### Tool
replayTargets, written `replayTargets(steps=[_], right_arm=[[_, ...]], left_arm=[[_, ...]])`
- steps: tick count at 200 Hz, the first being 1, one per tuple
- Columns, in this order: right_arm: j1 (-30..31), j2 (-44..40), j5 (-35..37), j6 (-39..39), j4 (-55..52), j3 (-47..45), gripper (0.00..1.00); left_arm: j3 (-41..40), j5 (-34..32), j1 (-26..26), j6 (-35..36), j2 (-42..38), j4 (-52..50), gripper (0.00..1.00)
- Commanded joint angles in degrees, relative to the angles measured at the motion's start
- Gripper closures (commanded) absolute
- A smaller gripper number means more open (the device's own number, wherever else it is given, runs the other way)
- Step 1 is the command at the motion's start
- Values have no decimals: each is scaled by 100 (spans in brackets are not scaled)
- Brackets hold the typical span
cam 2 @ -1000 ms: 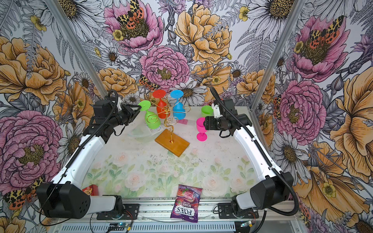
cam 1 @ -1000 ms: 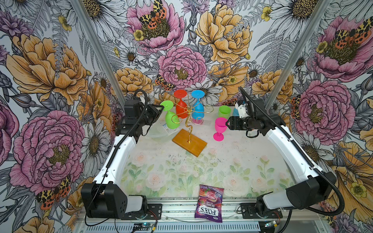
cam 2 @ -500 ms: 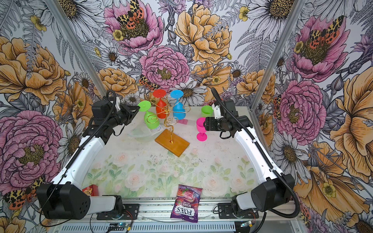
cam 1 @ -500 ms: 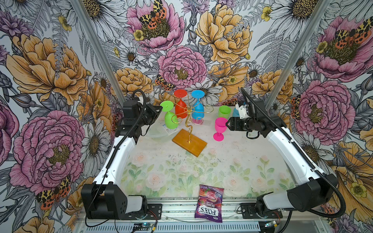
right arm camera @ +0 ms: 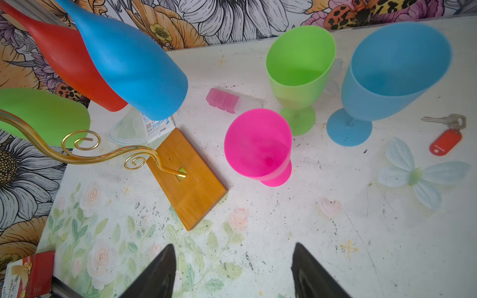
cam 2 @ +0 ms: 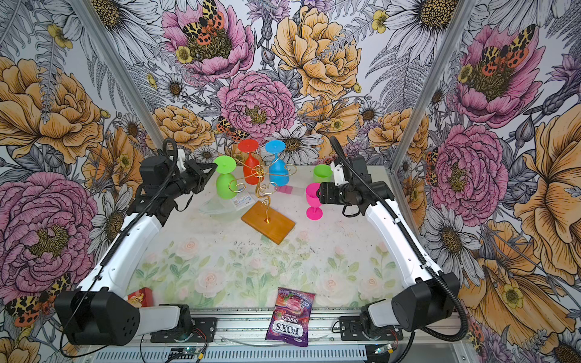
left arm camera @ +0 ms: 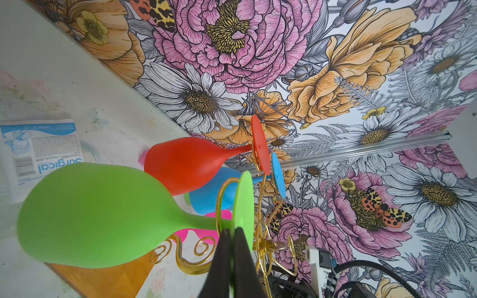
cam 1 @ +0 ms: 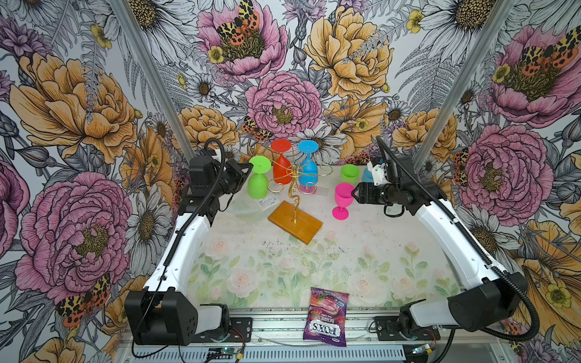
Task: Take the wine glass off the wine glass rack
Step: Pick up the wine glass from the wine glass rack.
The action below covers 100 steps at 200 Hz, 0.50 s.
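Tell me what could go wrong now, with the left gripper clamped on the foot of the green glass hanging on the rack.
1. The left gripper pinches only the thin foot rim of the hanging green glass; the bowl may swing or slip out.
2. Its stem sits in a curl of the rack; a skewed pull could snag and tip it.
3. The red glass hangs close beside; it may get knocked.
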Motion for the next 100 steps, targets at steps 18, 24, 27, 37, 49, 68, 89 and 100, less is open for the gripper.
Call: replayTargets(steps=[18,24,27,37,49,68,89,100], right_arm=[[-33,-200,-74,52,137,-40,28],[-32,-198,-82,55,144,-48,28],[-31,-199,-83,54,145,-49,28],[-37,-209,-91,68,154,-53,28],[-33,-213,-106,73,163,-58,28],[-32,-244,-124,88,187,-89,28],[-43,-270,-127,86,198,-135,28],[-43,-270,-142,86,203,-145,28]], left_arm=[[-115,215,53,-327,-225,188,100],[-125,257,52,-419,-238,260,100],[-126,278,51,-459,-236,285,100],[-126,350,51,-581,-239,374,100],[-102,388,51,-675,-213,412,100],[-47,404,43,-713,-186,432,100],[-20,360,41,-748,-186,432,100],[-9,344,42,-774,-173,422,100]])
